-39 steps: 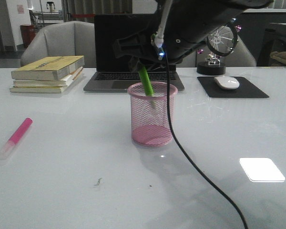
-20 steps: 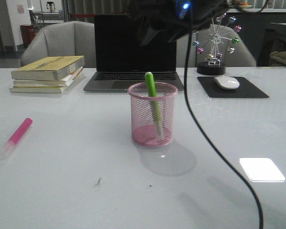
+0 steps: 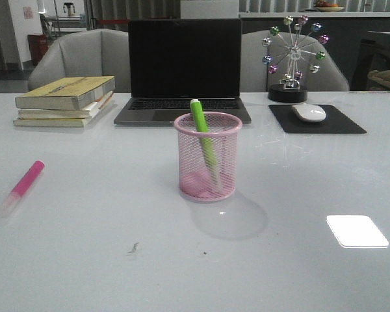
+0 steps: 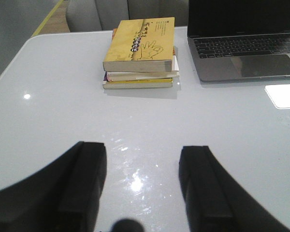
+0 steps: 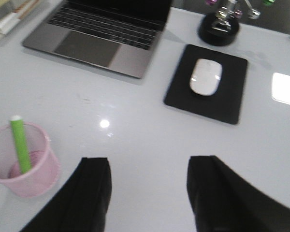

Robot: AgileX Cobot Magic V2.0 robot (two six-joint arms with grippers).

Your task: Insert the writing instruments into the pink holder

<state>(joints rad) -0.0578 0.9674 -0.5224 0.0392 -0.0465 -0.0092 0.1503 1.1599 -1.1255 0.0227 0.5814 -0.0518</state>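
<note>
The pink holder [image 3: 207, 156] stands mid-table with the lime green marker [image 3: 202, 133] leaning inside it, its top poking above the rim. The right wrist view shows the same holder [image 5: 34, 171] and green marker [image 5: 20, 143] off to one side of my right gripper [image 5: 149, 166], which is open and empty over bare table. The bright pink marker [image 3: 23, 184] lies flat on the table at the left, clear cap toward the near side. My left gripper [image 4: 142, 152] is open and empty above the table, short of the books. Neither gripper appears in the front view.
A stack of books [image 3: 66, 99] sits at the back left, also the books [image 4: 140, 53] in the left wrist view. An open laptop [image 3: 184, 68] is behind the holder. A mouse [image 3: 309, 112] on a black pad [image 3: 318, 121] and a ferris-wheel ornament [image 3: 292, 57] stand at the back right.
My right arm let go of the green marker in the holder and pulled up and away, out of the front view. The marker settled leaning in the cup. The pink marker has not moved.
</note>
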